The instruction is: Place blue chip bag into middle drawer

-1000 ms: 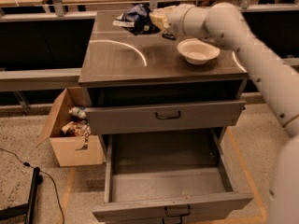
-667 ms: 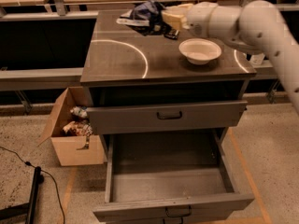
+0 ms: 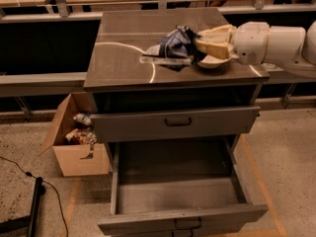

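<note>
We see a grey metal cabinet from the front and slightly above. At the back right of its dark, glossy cabinet top (image 3: pixel 123 58), a cream-coloured two-finger gripper (image 3: pixel 200 44) on a thick white arm (image 3: pixel 276 46) reaches in from the right. It is clenched on a crumpled dark blue chip bag (image 3: pixel 173 42) with white patches, which juts out to the left of the fingertips. We think the bag hangs just above the surface, though the reflection beneath it makes that hard to judge. A shallow white bowl (image 3: pixel 213 62) sits directly under the gripper, mostly hidden by it.

Below, the grey upper drawer (image 3: pixel 175 123) with its small dark loop handle stands slightly ajar. Under it the wide, shallow grey metal middle drawer (image 3: pixel 177 195) is pulled far out, with a flat grey floor. The bag is well apart from it — high up and far back. An open cardboard box (image 3: pixel 74 149) of clutter stands on the floor to the left.

The risks we judge from here:
- the grip seems to take only one edge of slippery foil, so the bag could slide free on the way down;
- the gripper could knock the bowl as it lifts away;
- the protruding upper drawer front sits in the descent path — a low swing could snag on it.
</note>
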Controlling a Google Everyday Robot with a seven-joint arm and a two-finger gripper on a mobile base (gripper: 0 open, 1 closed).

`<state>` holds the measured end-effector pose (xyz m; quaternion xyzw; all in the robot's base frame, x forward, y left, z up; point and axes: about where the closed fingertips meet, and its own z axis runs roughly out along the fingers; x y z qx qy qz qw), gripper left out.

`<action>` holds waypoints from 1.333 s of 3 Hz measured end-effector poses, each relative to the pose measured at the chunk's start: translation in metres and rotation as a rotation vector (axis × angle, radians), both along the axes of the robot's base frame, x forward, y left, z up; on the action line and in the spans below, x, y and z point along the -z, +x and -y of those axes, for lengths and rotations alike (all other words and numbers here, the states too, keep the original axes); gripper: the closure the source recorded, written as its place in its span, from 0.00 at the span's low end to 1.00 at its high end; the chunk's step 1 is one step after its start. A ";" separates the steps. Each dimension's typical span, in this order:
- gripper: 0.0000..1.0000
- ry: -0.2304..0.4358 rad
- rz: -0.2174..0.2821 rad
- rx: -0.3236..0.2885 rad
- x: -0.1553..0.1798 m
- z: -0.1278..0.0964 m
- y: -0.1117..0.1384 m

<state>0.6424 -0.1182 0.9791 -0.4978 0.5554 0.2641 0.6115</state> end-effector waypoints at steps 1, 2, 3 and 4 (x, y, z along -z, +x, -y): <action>1.00 -0.072 0.020 -0.121 0.025 0.014 -0.038; 1.00 -0.141 0.065 -0.262 0.048 0.022 -0.067; 1.00 -0.155 0.063 -0.319 0.052 0.018 -0.080; 1.00 -0.151 0.062 -0.315 0.051 0.016 -0.078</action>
